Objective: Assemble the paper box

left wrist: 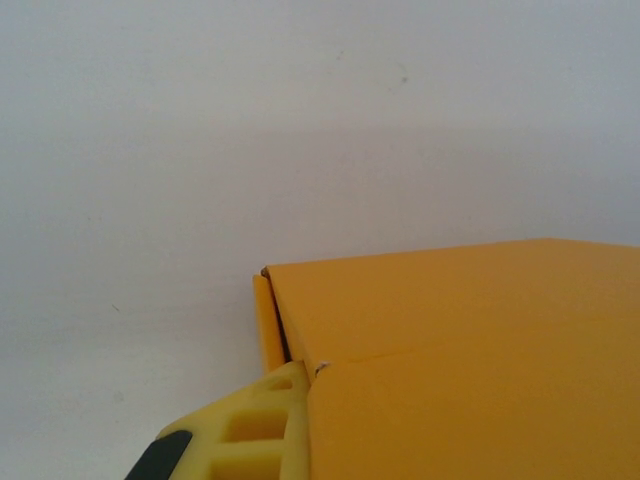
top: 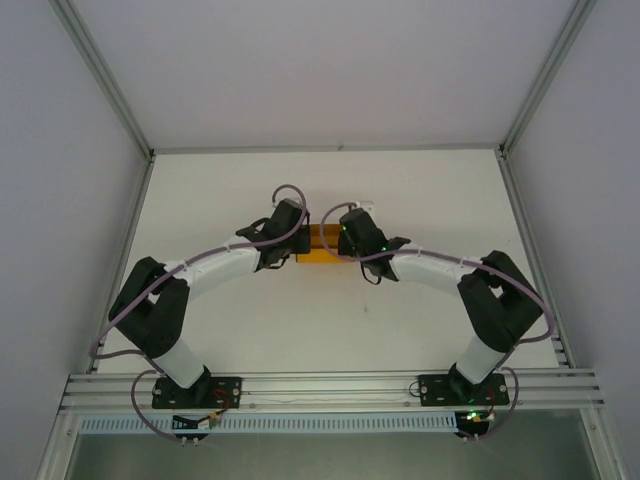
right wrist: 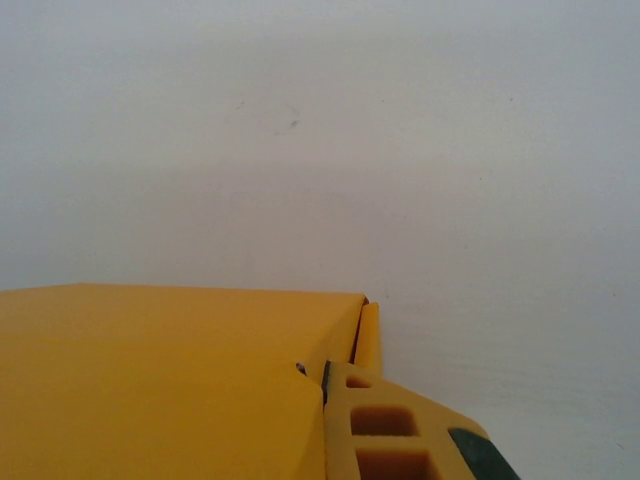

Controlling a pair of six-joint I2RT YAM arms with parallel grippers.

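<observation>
**A:** What do we see around the work?

**B:** A white bench inside pale grey walls, with an aluminium rail along its near edge. The left arm and right arm arch inward, and lilac cables loop over their wrists.

**A:** And where do we find the paper box?

**B:** Mid-bench, folded, orange-yellow, directly between our two wrists. The left pincer is clamped on its left end and the right pincer on its right end.

**A:** Can we make out both fingers of each?

**B:** Only one. We see the left finger and the right finger, each pressed flush against an orange panel, while the card hides its partner. A narrow side flap stands just beyond the fingertip.
</observation>
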